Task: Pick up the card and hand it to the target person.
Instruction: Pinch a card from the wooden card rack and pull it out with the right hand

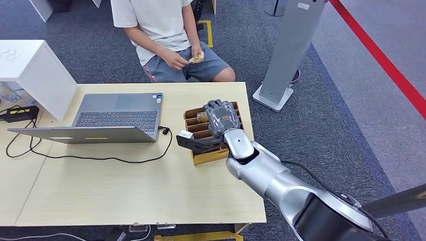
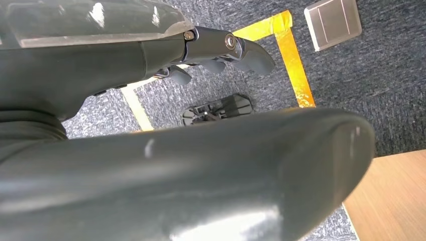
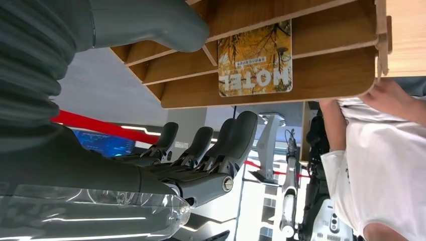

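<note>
A yellow card printed "HOTEL" stands in a far slot of the wooden card holder on the table's right side. My right hand hovers just above the holder, its fingers spread beyond the far wall and its thumb over the slots, holding nothing and not touching the card. A person sits at the table's far side with a small yellowish card in their hands. My left hand hangs over the carpet, holding nothing.
An open laptop with a black cable sits left of the holder. A white box stands at the far left. A grey stand rises off the table's right far corner. The holder is close to the table's right edge.
</note>
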Motion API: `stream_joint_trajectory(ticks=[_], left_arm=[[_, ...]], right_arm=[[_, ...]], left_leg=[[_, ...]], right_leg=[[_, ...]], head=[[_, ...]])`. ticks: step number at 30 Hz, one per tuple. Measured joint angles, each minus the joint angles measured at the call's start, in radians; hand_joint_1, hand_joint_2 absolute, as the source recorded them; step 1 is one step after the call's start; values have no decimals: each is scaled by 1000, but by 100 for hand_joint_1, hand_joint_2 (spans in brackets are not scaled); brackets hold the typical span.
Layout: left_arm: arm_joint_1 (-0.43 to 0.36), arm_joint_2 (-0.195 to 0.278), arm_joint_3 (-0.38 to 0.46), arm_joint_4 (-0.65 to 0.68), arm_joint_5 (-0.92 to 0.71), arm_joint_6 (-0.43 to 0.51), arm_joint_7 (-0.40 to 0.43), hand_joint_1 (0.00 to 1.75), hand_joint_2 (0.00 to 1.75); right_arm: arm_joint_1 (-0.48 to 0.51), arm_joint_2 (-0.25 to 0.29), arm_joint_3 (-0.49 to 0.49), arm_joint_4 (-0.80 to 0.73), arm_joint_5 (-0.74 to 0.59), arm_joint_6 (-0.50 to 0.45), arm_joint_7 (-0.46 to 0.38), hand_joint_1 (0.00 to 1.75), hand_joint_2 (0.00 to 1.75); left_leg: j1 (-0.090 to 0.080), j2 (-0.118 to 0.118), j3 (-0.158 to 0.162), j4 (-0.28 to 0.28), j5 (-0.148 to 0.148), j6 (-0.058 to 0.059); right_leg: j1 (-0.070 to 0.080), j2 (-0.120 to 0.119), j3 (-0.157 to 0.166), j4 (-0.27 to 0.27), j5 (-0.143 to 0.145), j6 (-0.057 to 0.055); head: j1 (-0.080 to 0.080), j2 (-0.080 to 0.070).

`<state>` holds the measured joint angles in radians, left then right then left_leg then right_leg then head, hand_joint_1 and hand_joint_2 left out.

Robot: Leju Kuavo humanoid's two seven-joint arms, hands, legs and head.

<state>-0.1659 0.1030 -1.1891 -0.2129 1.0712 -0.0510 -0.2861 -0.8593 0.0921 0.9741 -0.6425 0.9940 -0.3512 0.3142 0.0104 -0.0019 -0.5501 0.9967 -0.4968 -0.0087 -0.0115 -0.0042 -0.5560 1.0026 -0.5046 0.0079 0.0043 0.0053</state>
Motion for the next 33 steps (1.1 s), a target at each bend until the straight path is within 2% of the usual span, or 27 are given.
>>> stream_joint_trajectory(ticks=[4, 9, 16, 23, 28, 33], left_arm=[[1, -1, 0, 0, -1, 0, 1, 0, 0], [2, -2, 0, 0, -4, -1, 2, 0, 0], [3, -3, 0, 0, -7, -1, 2, 0, 0], [4, -5, 0, 0, -7, -1, 3, 0, 0], [4, -6, 0, 0, -8, -1, 3, 0, 0], [4, -6, 0, 0, -9, -1, 3, 0, 0]], right_arm=[[-2, 5, 2, 17, -8, -4, 0, 67, 175], [-8, 11, 2, 31, -14, -11, -1, 51, 175], [-19, 15, 2, 40, -22, -17, -3, 54, 175], [-30, 20, 2, 46, -27, -18, -3, 67, 175], [-33, 20, 4, 54, -27, -15, -8, 64, 175], [-30, 23, 8, 63, -28, -2, -13, 69, 175]], left_leg=[[0, 0, 0, 0, 0, 0], [0, 0, 0, 0, 0, 0], [0, 0, 0, 0, 0, 0], [0, 0, 0, 0, 0, 0], [0, 0, 0, 0, 0, 0], [0, 0, 0, 0, 0, 0]], right_leg=[[0, 0, 0, 0, 0, 0], [0, 0, 0, 0, 0, 0], [0, 0, 0, 0, 0, 0], [0, 0, 0, 0, 0, 0], [0, 0, 0, 0, 0, 0], [0, 0, 0, 0, 0, 0]], head=[[0, 0], [-1, 0], [0, 0], [0, 0], [0, 0], [0, 0]])
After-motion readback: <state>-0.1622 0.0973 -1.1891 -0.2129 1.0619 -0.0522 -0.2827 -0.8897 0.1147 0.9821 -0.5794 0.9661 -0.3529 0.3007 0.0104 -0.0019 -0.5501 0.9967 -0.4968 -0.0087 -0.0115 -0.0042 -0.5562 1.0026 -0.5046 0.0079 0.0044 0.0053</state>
